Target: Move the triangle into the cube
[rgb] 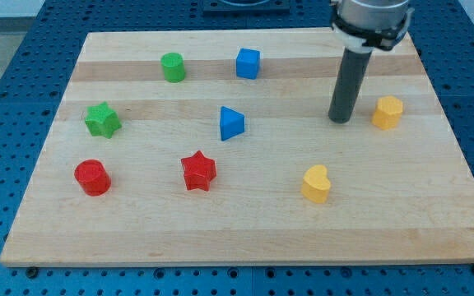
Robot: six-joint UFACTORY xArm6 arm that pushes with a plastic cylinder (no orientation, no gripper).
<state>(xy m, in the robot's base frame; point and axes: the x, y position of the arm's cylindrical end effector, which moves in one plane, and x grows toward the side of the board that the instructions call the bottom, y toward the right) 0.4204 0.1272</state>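
A blue triangle [231,123] lies near the middle of the wooden board [401,214]. A blue cube [248,63] sits above it, near the board's top edge, a little to the right. The two are apart. My tip [340,120] rests on the board well to the right of the triangle, just left of a yellow block [388,113]. It touches no block.
A green cylinder [172,67] stands left of the cube. A green star [103,120] is at the left, a red cylinder [92,178] at the lower left, a red star [198,171] below the triangle, a yellow heart [316,184] at the lower right.
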